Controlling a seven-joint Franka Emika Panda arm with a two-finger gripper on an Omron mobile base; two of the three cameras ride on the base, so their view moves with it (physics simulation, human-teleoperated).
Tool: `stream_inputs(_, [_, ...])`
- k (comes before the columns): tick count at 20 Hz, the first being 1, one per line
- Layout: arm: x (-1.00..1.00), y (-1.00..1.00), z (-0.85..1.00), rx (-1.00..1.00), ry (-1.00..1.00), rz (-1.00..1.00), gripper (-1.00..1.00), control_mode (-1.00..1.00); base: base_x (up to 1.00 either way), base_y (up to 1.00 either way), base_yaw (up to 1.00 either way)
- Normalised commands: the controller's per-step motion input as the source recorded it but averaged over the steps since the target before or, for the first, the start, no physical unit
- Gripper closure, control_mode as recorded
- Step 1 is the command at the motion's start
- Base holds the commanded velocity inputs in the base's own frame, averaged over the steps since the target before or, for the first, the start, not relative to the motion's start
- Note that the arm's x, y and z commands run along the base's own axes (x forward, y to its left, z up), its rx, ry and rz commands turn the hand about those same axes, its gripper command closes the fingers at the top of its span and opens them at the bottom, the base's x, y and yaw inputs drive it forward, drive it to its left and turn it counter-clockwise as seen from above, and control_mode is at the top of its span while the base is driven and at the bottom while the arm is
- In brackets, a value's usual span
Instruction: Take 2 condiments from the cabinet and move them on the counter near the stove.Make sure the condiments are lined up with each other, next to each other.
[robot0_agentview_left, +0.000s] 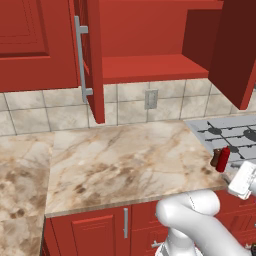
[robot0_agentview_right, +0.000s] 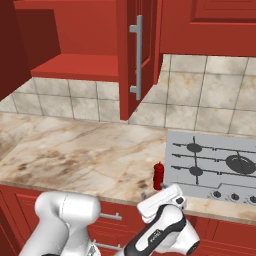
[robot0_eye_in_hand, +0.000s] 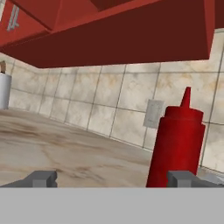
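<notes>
The red squeeze bottle (robot0_agentview_left: 223, 159) stands upright on the counter (robot0_agentview_left: 125, 160) at the stove's (robot0_agentview_left: 230, 132) near left corner. The dark brown shaker (robot0_agentview_left: 216, 157) stands right beside it, touching or nearly so. In the right base view the red bottle (robot0_agentview_right: 158, 176) hides the shaker. My gripper (robot0_eye_in_hand: 113, 178) is open and holds nothing. It sits low at the counter's front edge. The red bottle (robot0_eye_in_hand: 177, 144) rises just ahead of its right fingertip (robot0_eye_in_hand: 183, 178). The cabinet (robot0_agentview_left: 150, 67) above is open and its red shelf is bare.
The cabinet's left door (robot0_agentview_left: 92, 60), with its long silver handle, and its right door (robot0_agentview_left: 235, 50) hang open over the counter. A wall outlet (robot0_agentview_left: 151, 99) sits in the tiled backsplash. A white cylinder with a brown top (robot0_eye_in_hand: 4, 89) stands far off on the counter.
</notes>
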Motion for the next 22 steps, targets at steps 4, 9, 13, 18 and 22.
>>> stream_inputs(4, [-0.35,0.00,0.28,0.00,-0.07,0.00,-1.00,-1.00,0.00,0.00,0.00])
stream_inputs(9, [-0.27,0.00,0.40,0.00,-0.03,0.00,-1.00,-1.00,0.00,0.00,0.00])
stream_inputs(13, [-0.29,0.00,0.39,0.00,0.00,0.00,-1.00,-1.00,0.00,0.00,0.00])
stream_inputs(18, [-0.27,0.00,0.38,-0.02,0.00,0.00,-1.00,-1.00,0.00,0.00,0.00])
stream_inputs(22, [-0.16,0.00,0.48,-0.03,0.00,0.00,-1.00,-1.00,0.00,0.00,0.00])
